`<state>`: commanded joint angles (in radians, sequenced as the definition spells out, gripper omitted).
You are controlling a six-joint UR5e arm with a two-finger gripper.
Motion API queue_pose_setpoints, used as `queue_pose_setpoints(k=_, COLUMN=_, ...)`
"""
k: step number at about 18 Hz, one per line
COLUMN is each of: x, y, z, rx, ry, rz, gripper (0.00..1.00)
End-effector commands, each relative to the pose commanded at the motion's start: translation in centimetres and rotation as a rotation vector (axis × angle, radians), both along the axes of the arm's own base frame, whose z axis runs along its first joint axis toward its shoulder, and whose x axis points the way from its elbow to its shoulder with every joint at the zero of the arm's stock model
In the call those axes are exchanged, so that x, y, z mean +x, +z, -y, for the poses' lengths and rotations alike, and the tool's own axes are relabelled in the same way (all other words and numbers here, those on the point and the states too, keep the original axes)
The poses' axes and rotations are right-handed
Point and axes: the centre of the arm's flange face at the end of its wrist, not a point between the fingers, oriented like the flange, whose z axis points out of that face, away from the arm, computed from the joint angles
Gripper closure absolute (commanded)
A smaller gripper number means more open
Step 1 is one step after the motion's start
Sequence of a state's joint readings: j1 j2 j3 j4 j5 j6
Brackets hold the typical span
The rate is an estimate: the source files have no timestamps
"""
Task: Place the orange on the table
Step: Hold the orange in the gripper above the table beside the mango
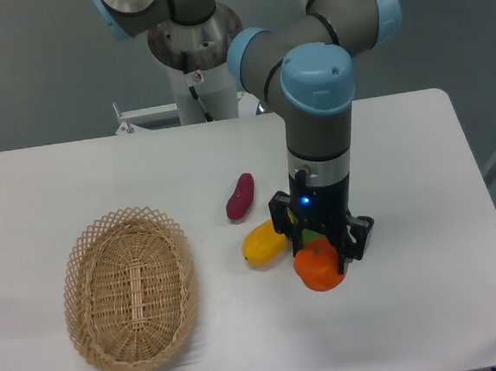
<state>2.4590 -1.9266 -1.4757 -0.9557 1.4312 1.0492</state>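
The end effector [321,247] points straight down and is clenched on the orange [319,268], which sits between its fingers well above the white counter [422,188]; it does not touch the surface. A yellow-orange elongated fruit [264,241] lies on the counter. A dark red fruit [239,197] lies nearby. The wicker basket [129,288] stands well apart, empty.

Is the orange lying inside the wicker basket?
No, the orange is at the gripper over the table; the basket holds nothing.
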Motion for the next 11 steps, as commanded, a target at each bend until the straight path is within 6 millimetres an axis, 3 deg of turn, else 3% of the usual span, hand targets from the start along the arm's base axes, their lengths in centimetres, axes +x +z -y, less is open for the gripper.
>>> queue_pose_setpoints(k=8, x=0.0, y=-0.3, z=-0.1, rx=-0.001, ry=0.021, rz=0.014, gripper=0.30)
queue_pose_setpoints(k=11, x=-0.3, y=-1.7, z=-0.7, rx=-0.003, ry=0.061, rz=0.040, gripper=0.30)
